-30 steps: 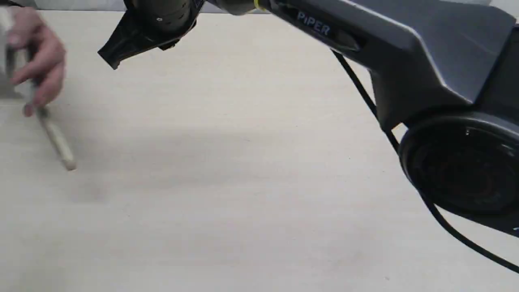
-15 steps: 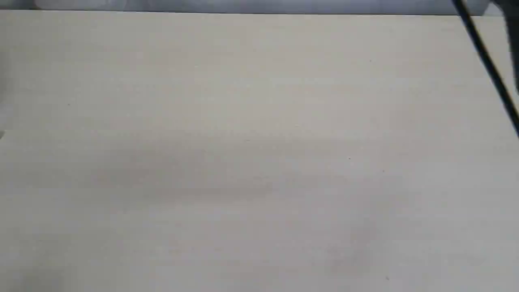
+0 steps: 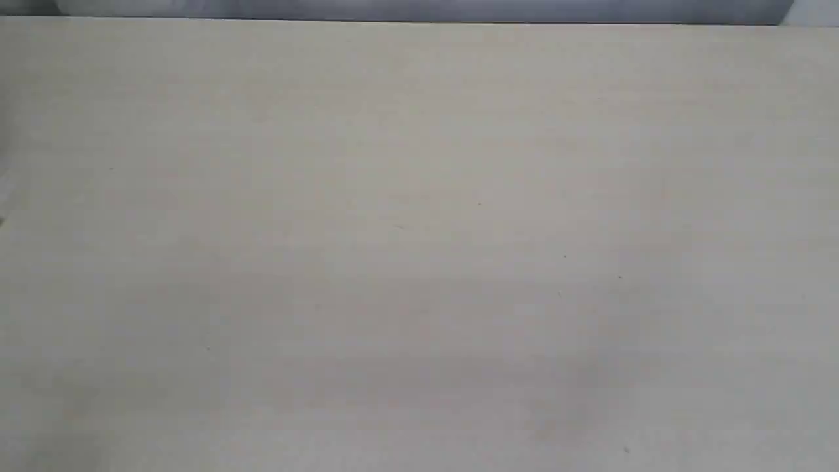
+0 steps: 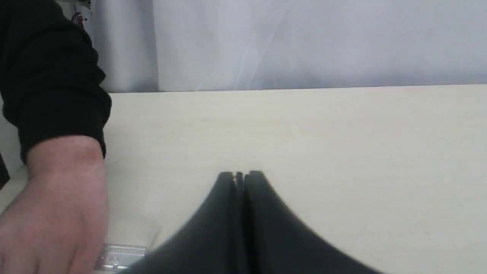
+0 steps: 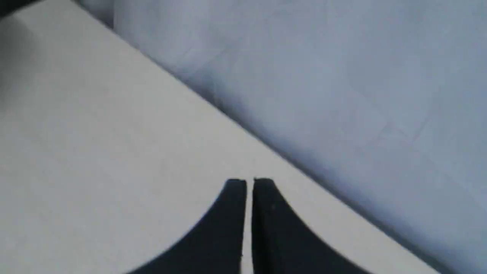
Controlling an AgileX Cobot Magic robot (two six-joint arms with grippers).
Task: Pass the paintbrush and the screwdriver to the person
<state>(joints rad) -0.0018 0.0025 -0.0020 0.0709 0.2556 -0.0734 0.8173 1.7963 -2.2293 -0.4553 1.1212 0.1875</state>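
In the left wrist view the person's bare hand (image 4: 57, 205) with a dark sleeve cuff (image 4: 53, 95) rests at the table's side. Under that hand a bit of a clear plastic thing shows; the paintbrush is out of view. My left gripper (image 4: 240, 175) is shut with nothing in it, a short way beside the hand. My right gripper (image 5: 249, 182) is shut and empty, above the table near its far edge. The screwdriver is out of view. The exterior view shows only the bare tabletop (image 3: 419, 229), with no gripper in it.
The pale tabletop (image 4: 342, 152) ends at a far edge against a grey-white curtain (image 4: 304, 42). The same curtain (image 5: 342, 76) fills the area beyond the table edge in the right wrist view.
A second ago the right arm stretched across the exterior view and the hand held the paintbrush at the left. Both have since left that view.
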